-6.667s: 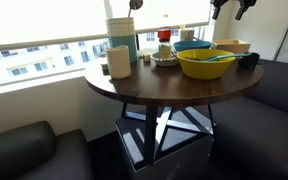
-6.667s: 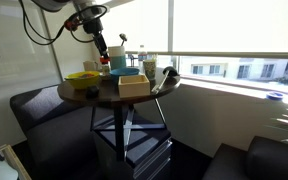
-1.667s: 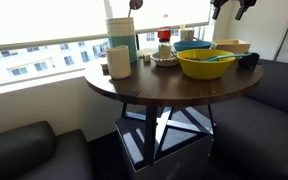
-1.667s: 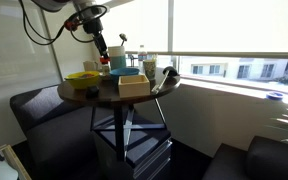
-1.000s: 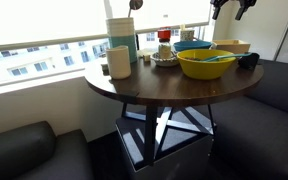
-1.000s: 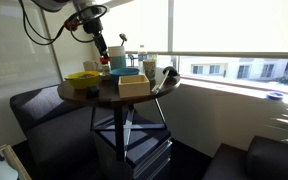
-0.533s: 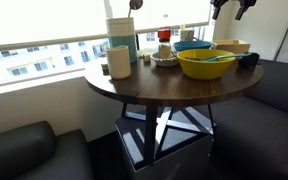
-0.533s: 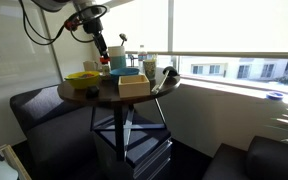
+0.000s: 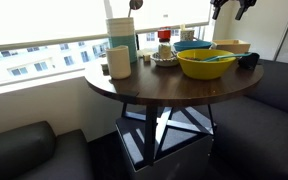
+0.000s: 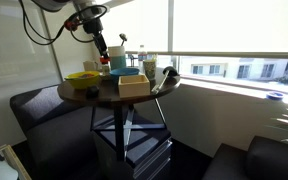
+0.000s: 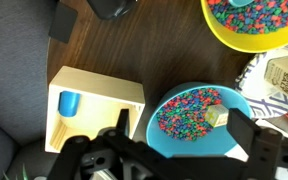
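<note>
My gripper (image 11: 189,138) hangs open above a round wooden table (image 9: 154,88), with nothing between its fingers. Straight below it in the wrist view sits a blue bowl (image 11: 199,118) filled with small coloured beads, with a pale cube (image 11: 216,116) lying on top. In both exterior views the gripper (image 9: 232,8) (image 10: 102,42) is well above the dishes and touches nothing. A light wooden box (image 11: 92,110) holding a small blue cup (image 11: 69,103) stands beside the blue bowl. A yellow bowl (image 11: 259,22) of the same beads lies further off.
On the table also stand a tall teal and white jug (image 9: 122,38), a white mug (image 9: 119,62), a black cup (image 9: 248,60) and small jars. Dark sofas (image 9: 24,155) flank the table. Windows run behind it. A metal stand (image 10: 132,140) is under the table.
</note>
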